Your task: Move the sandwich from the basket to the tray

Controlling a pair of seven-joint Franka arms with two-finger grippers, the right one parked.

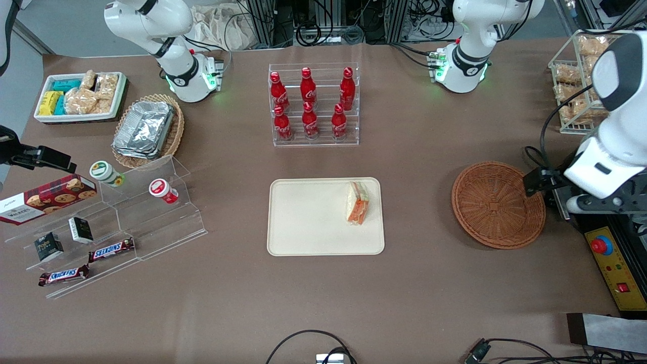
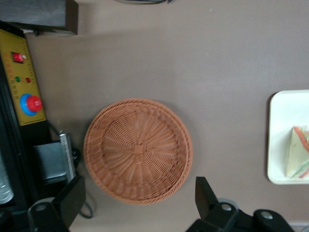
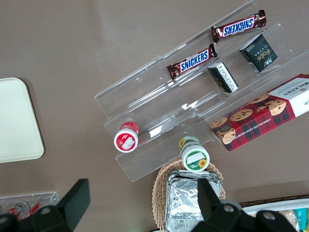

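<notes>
So in the front view the sandwich (image 1: 358, 203) sits on the tray (image 1: 303, 222), well apart from the empty basket (image 1: 498, 205); the gripper (image 1: 548, 184) hangs just beside the basket. Wrist view: gripper (image 2: 140, 203) jaws spread wide, nothing between them, basket (image 2: 138, 150) right off the fingertips (image 2: 203, 191), sandwich (image 2: 298, 152) off on the tray (image 2: 280, 135).

I'm seeing the front cam looking steeply down over the whole table; the left wrist cam is looking straight down, closer, above the basket (image 1: 498, 204) (image 2: 138, 150), both sharing the tray (image 1: 309, 237) (image 2: 279, 140) edge, with the gripper (image 2: 140, 200) spread wide in shot.
</notes>
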